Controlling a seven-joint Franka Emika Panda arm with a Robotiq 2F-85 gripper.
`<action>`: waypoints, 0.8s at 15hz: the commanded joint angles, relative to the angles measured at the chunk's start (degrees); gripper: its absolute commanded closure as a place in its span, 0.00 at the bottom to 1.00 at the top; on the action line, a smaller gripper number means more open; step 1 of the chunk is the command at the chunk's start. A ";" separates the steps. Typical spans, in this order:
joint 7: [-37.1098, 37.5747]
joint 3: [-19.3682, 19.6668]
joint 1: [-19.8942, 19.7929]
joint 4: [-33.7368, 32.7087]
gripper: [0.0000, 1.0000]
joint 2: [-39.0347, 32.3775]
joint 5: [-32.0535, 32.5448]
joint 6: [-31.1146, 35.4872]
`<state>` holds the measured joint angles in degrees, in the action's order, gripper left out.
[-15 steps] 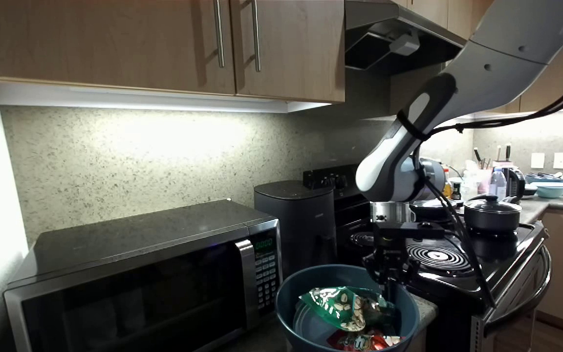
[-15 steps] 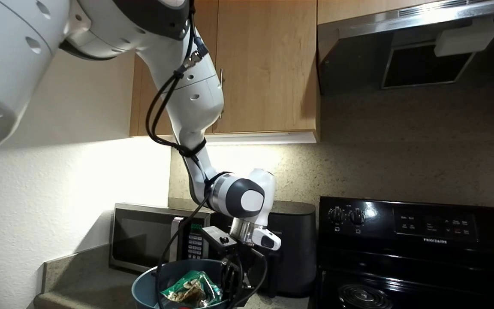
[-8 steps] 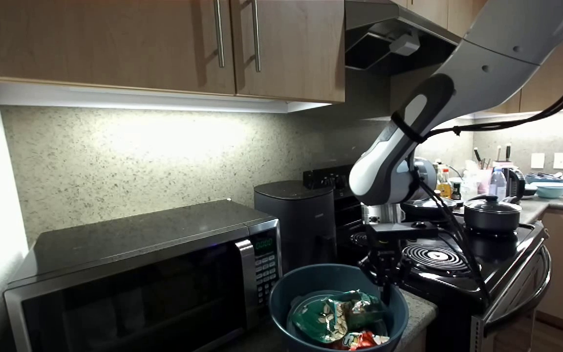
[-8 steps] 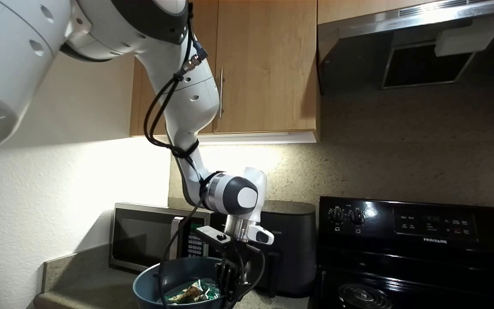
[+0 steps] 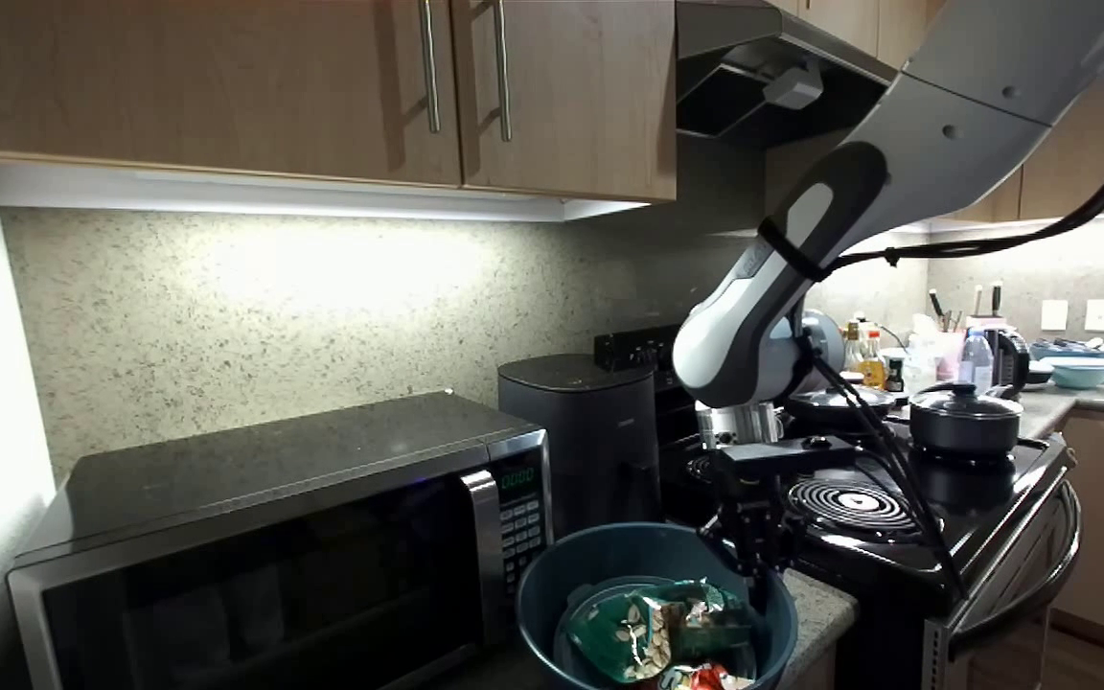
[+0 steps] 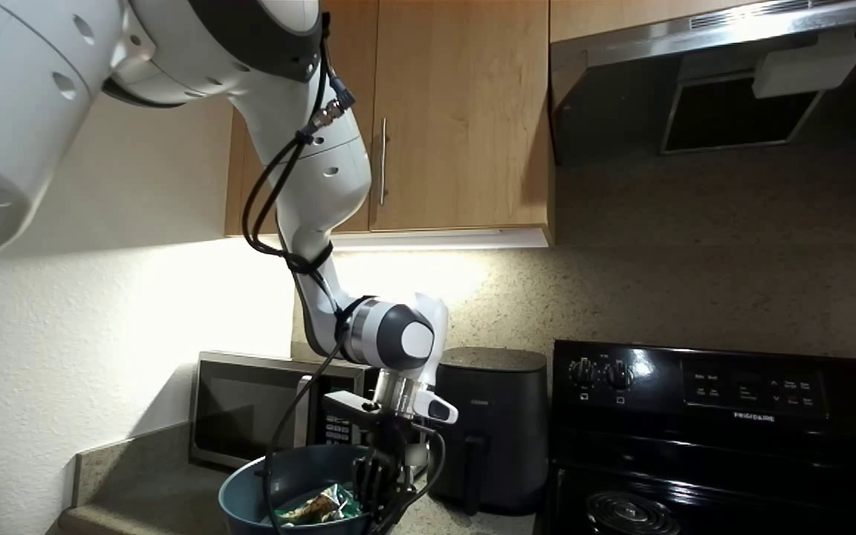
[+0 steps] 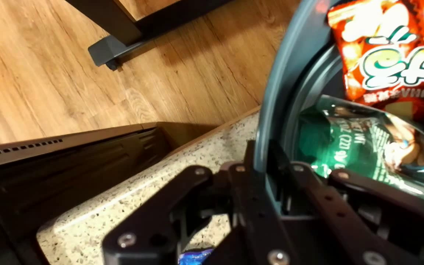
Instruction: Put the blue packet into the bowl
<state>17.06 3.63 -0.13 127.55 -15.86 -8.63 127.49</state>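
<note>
The large teal-grey bowl shows in both exterior views (image 5: 629, 551) (image 6: 238, 499), and its rim crosses the wrist view (image 7: 280, 79). My gripper, seen in the exterior views (image 5: 755, 585) (image 6: 376, 494) and wrist view (image 7: 263, 151), is shut on the bowl's rim, one finger outside and one inside. A green packet (image 5: 609, 632) (image 7: 344, 147) and a red packet (image 7: 392, 62) lie in the bowl. The blue packet (image 7: 196, 257) lies on the counter outside the bowl at the wrist view's bottom edge, mostly hidden by the gripper. It does not show in the exterior views.
The microwave (image 5: 284, 565) stands left of the bowl and a black appliance (image 5: 578, 450) behind it. The stove (image 5: 854, 506) with a dark pot (image 5: 966, 422) is at the right. The speckled counter (image 7: 123, 206) ends near the bowl, with floor beyond.
The arm and bowl have moved left together in both exterior views. The packets in the bowl have shifted along with it. The gripper stays on the rim.
</note>
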 commanded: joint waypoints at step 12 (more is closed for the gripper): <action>1.52 -1.63 2.22 -1.07 0.60 -1.26 0.97 -1.41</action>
<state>17.09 2.30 1.61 127.48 -16.17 -8.59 125.90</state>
